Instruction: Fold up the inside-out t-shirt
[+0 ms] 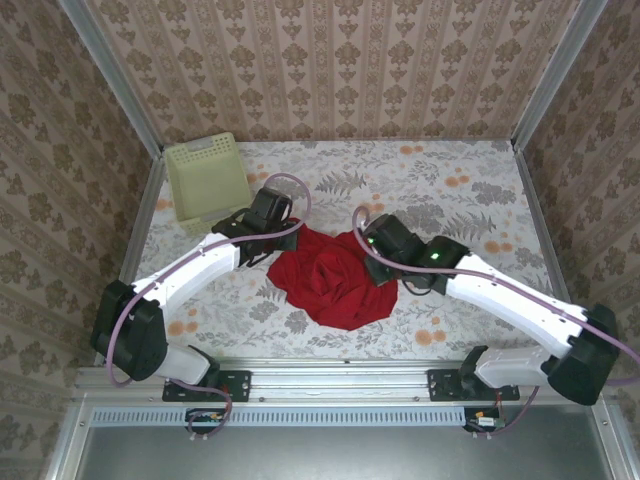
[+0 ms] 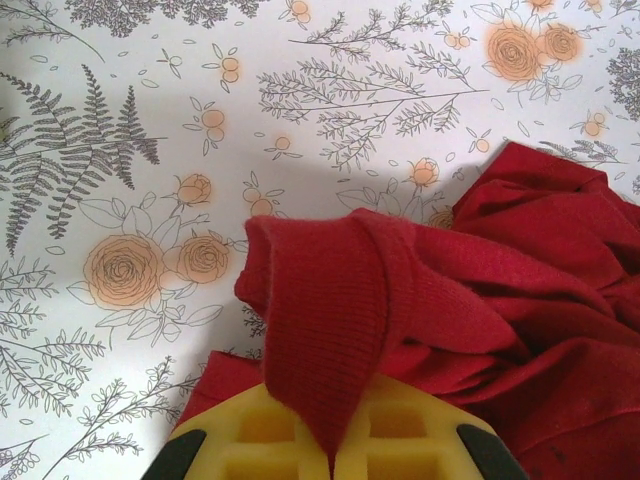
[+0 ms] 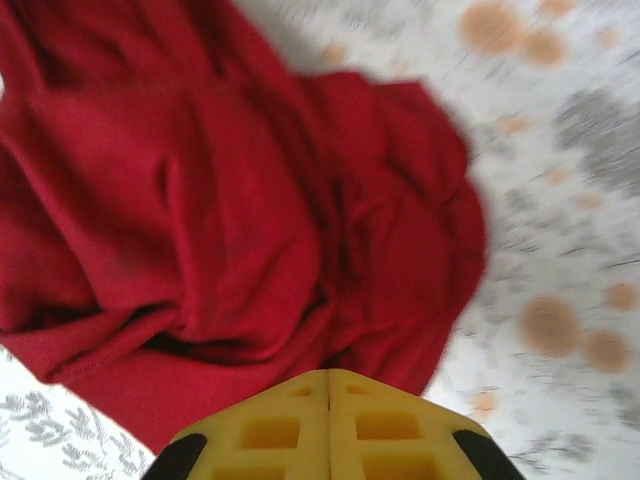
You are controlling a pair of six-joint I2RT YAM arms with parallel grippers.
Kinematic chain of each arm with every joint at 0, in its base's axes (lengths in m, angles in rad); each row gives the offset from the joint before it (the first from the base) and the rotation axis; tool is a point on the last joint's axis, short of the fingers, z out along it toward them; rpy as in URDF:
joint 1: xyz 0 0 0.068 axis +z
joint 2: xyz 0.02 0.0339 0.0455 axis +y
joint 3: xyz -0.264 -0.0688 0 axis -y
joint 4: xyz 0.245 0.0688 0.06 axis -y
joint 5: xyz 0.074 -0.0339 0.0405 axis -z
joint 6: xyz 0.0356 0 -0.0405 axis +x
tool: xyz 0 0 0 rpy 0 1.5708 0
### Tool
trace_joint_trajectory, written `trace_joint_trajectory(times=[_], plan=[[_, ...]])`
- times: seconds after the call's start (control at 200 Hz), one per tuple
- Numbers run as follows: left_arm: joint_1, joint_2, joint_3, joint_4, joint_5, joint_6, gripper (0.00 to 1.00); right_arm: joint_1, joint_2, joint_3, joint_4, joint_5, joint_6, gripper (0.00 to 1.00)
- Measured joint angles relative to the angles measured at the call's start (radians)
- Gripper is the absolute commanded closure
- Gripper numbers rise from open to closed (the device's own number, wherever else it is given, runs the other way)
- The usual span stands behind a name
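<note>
The left gripper (image 2: 335, 445) is clamped on a ribbed fold of the t-shirt (image 1: 335, 282), a grip seen close from the left wrist. The right gripper (image 3: 328, 388) has its jaws pressed together over the cloth. The single shirt lies bunched at top-view centre, no clear long axis, narrowing toward the lower edge. One basket (image 1: 205, 178) sits upper left.

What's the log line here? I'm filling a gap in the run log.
left gripper: shut on t-shirt | right gripper: shut, empty | t-shirt: bunched on table
</note>
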Motion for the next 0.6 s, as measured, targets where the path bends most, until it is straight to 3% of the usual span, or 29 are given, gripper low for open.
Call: trace_joint_trajectory(times=[0.105,0.31,0.45,0.6], plan=[[0.000,0.000,0.000,0.000,0.000,0.000,1.00,0.032,0.012,-0.053,0.086,-0.092,0.024,0.67],[0.000,0.000,0.000,0.001,0.000,0.000,1.00,0.143,0.100,-0.053,0.238,-0.165,0.038,0.64],[0.001,-0.001,0.000,0.001,0.001,0.000,1.00,0.172,0.188,-0.045,0.282,-0.194,0.045,0.59],[0.001,-0.005,0.000,0.001,0.003,0.000,1.00,0.184,0.261,-0.006,0.305,-0.197,0.054,0.60]])
